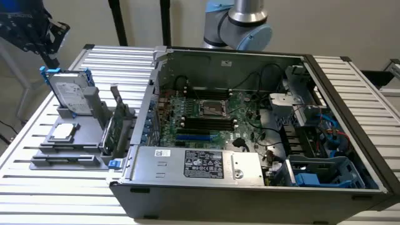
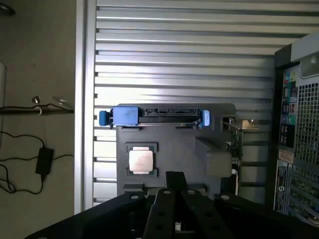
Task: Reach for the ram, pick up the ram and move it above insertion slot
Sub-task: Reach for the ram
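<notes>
Your hand point(image 2: 175, 191) hangs over the grey holder point(image 2: 174, 144) on the desk point(image 1: 62, 197), beside the open computer case point(image 1: 187, 199). It is closed, and I see no board in it, so I judge the reach unfinished.

The ram's place is in the long low slots at the holder's front. From the wrist it is mostly hidden behind the gripper. There you cannot cleanly separate it from the green card with the metal bracket point(image 2: 230, 122), and that is your first risk: closing on the wrong board.

The hand sits nearer the processor chip point(image 2: 141, 160) than those slots, so it has to travel sideways. A low pass could clip the grey block point(image 2: 219, 162) nearby, or the upright hard drive point(image 1: 67, 93).

The green card stands just beside the case wall, leaving little room on that side. A hand coming down off-line may strike the wall or push the ram askew in its seat. A thin stick gripped off-centre is likely to tilt, which would spoil its line-up over the black slots point(image 1: 209, 123) on the motherboard point(image 1: 206, 110). Loose cables point(image 1: 265, 136) lie near those slots and could snag it
</notes>
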You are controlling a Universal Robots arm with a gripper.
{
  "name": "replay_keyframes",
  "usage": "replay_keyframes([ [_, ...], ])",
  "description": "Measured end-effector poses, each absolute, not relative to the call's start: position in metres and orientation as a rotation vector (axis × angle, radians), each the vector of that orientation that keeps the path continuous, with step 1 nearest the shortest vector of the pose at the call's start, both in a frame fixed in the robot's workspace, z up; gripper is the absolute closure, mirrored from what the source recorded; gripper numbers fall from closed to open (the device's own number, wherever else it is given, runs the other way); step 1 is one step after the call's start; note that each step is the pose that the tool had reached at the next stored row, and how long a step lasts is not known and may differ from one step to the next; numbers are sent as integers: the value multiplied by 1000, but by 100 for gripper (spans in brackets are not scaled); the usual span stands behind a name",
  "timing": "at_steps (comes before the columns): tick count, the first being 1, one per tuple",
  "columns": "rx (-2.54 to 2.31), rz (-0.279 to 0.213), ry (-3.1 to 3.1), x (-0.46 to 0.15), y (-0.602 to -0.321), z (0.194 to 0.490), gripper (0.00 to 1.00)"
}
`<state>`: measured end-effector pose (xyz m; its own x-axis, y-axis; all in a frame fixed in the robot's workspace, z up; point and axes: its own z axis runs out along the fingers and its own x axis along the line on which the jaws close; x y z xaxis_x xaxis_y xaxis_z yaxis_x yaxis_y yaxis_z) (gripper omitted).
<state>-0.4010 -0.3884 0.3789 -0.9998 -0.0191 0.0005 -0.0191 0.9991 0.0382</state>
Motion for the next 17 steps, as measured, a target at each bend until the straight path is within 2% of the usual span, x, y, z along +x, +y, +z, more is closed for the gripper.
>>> replay_keyframes([
  [13,30,-60,-3140,-401,-389,379,89],
  [17,30,-60,-3140,-401,-400,379,89],
])
